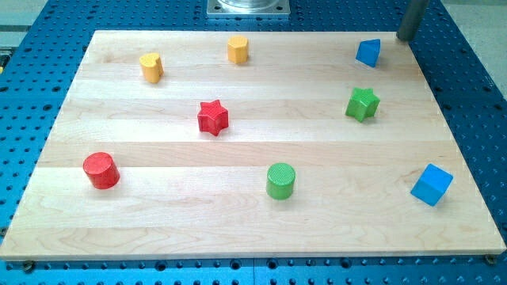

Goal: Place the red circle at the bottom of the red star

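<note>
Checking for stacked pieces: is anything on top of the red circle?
Nothing rests on the red circle; its flat top is bare. Beneath it only the wooden board shows; its underside is hidden.

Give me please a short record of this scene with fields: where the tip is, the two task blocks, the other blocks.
tip: my tip at the view's top right, by the board's corner, right of the blue block, touching nothing
red circle: view's lower left
red star: up and right of the red circle, apart
others: yellow block, orange block, green star, green circle, blue triangle, blue cube
board: wooden board
</note>
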Controlling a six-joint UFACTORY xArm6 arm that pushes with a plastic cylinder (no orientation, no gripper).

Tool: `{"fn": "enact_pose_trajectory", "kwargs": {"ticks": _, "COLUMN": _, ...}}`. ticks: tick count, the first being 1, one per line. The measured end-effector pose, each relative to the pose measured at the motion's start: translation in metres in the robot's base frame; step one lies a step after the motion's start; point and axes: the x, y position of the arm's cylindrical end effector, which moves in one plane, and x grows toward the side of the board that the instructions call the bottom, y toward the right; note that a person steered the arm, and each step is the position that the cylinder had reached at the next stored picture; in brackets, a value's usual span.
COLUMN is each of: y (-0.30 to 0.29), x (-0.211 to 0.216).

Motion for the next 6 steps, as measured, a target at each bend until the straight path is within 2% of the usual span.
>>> {"fn": "enact_pose_trajectory", "kwargs": {"ticks": 4, "y": -0.009, "x": 0.106}}
{"fn": "enact_pose_trajectory", "kwargs": {"ticks": 6, "y": -0.026, "x": 0.131}}
